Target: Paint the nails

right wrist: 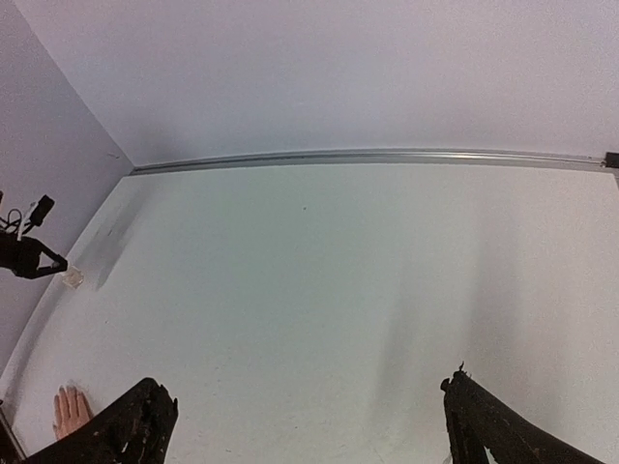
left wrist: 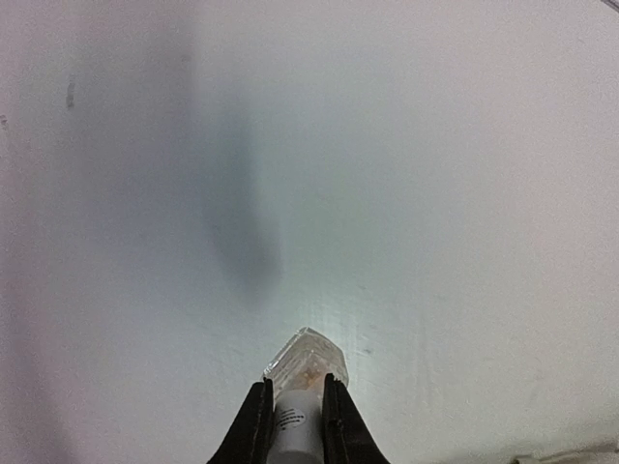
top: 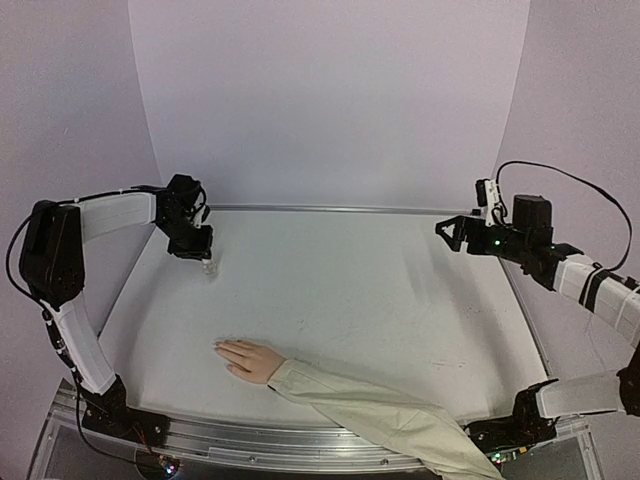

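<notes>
Left wrist view shows the left gripper (left wrist: 296,391) pinching the white cap (left wrist: 293,425) of a small clear bottle (left wrist: 308,360) at bottom centre, glass end toward the table (top: 350,300), probably to steady it for opening. In the top view the mannequin hand (top: 248,358) lies lower centre, its nails (top: 220,347) pointing left, well apart from the bottle. The right gripper (top: 447,232) hovers at the right edge with jaws spread and empty, likely waiting for the brush.

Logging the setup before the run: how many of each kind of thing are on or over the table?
Mannequin hand: 1
Small clear bottle: 1
Grippers: 2 (left gripper shut on the bottle, right gripper open)
Total: 4
</notes>
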You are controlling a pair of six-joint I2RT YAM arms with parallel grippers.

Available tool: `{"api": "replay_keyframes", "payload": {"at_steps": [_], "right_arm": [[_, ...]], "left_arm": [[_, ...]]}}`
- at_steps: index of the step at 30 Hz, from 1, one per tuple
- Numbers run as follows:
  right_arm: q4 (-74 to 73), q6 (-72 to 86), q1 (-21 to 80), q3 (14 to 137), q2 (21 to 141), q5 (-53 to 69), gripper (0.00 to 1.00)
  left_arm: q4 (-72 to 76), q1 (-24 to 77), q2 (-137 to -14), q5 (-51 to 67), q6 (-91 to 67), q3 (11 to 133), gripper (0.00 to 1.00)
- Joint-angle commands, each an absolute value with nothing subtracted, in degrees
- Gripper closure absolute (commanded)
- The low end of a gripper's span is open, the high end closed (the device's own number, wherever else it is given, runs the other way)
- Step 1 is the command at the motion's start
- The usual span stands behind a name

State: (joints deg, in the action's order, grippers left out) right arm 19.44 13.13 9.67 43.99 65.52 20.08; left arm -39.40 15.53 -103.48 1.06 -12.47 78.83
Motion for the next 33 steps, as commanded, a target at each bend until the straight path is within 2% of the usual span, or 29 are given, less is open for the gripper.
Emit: {"api": "replay_keyframes", "payload": {"at_steps": [1, 6, 12, 16, 22, 27, 33], "right_arm": [[24.5, 11.9, 16.7, 46.2, 66.9, 21.5, 0.02], [31.1, 12.5, 25.4, 45.4, 72.3, 30.7, 0.02], [37.0, 10.4, 38.8, 46.7, 79.8, 32.7, 0.02], [42.0, 9.6, 44.9, 48.2, 84.8, 36.9, 0.09], [50.7, 11.7, 47.3, 48.3, 89.3, 44.5, 0.23], [53.9, 12.7, 48.3, 49.1, 92.0, 48.1, 0.28], [58.1, 15.0, 49.1, 50.8, 94.6, 49.9, 0.40]], "left_arm": [[-40.0, 20.9, -95.0, 13.6, -15.1, 76.9, 1.00], [-39.8, 28.8, -90.6, 19.7, -17.4, 76.1, 1.00], [-39.1, 37.9, -88.0, 23.5, -19.7, 76.8, 1.00], [-37.7, 42.7, -87.0, 27.4, -20.6, 77.2, 1.00], [-35.7, 45.9, -84.4, 30.9, -21.5, 76.5, 1.00], [-33.3, 47.6, -83.0, 32.0, -22.0, 76.2, 1.00], [-32.0, 48.7, -83.5, 34.1, -22.2, 76.6, 1.00]]}}
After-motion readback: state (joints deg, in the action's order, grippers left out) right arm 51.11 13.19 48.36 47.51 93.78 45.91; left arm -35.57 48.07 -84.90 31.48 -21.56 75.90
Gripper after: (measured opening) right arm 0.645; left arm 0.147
